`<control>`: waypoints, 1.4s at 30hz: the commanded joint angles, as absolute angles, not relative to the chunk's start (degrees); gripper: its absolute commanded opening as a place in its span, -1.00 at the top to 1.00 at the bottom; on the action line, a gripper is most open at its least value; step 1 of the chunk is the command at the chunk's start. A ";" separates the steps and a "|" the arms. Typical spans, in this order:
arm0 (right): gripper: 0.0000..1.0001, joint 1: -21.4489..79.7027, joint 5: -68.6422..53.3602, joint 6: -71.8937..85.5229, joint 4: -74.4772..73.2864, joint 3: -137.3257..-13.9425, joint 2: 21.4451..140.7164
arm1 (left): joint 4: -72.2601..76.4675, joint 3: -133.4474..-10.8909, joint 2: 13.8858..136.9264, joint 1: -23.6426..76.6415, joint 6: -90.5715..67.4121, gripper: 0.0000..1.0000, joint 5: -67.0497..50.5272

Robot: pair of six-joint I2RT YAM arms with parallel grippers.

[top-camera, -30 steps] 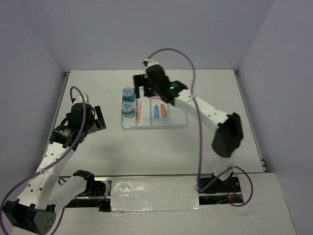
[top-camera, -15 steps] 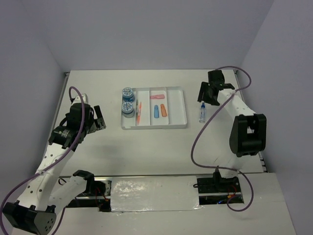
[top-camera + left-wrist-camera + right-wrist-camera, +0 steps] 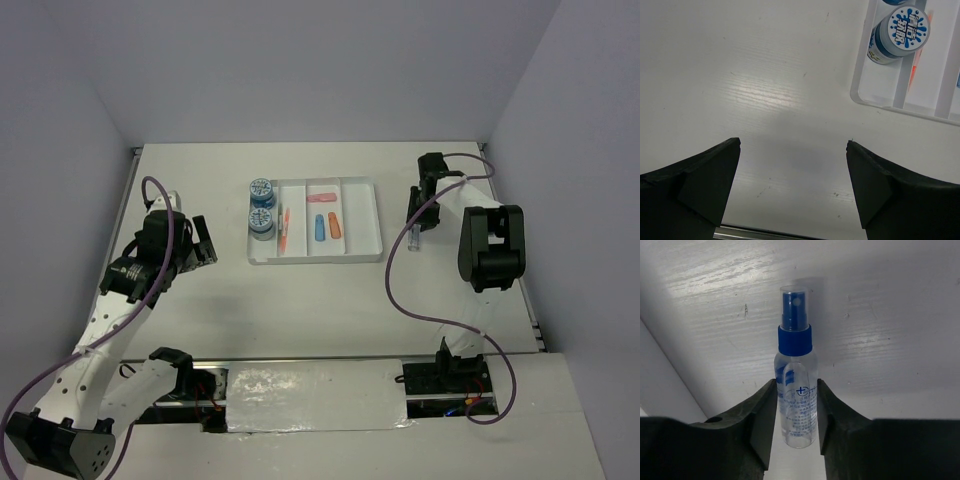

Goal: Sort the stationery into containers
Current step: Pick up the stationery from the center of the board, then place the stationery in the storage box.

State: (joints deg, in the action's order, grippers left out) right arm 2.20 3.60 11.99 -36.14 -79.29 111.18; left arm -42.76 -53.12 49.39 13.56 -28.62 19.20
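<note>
The right arm reaches across the table to its far right, with the right gripper over the bottle, which lies just right of the tray. Its jaws are partly closed, both fingers pressing the bottle's sides. The left gripper hangs wide open, holding nothing, left of the tray.

so the right gripper was over the tray a second ago, then it swung out to the right side of the table and hung wide open above the bottle. now it's dropped down and its fingers have closed in against both sides of the bottle.
</note>
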 commanded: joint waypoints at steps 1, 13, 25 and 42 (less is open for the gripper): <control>0.25 1.93 2.72 11.43 -36.74 -80.42 111.97 | -41.13 -54.14 49.04 13.27 -27.77 -0.99 18.72; -0.10 2.90 5.36 12.04 -37.88 -77.61 111.97 | -40.87 -54.05 48.60 13.27 -27.42 -0.99 18.10; 0.99 11.14 5.95 14.24 -31.99 -77.34 96.69 | -40.69 -54.05 48.60 13.27 -27.16 -0.99 17.58; 0.66 23.03 8.61 13.18 -40.52 -103.36 120.23 | -40.43 -53.96 48.43 13.27 -27.16 -0.99 17.49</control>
State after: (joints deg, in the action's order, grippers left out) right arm 22.31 7.33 13.58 -38.22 -99.11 120.16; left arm -42.26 -53.12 49.17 13.56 -28.45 18.09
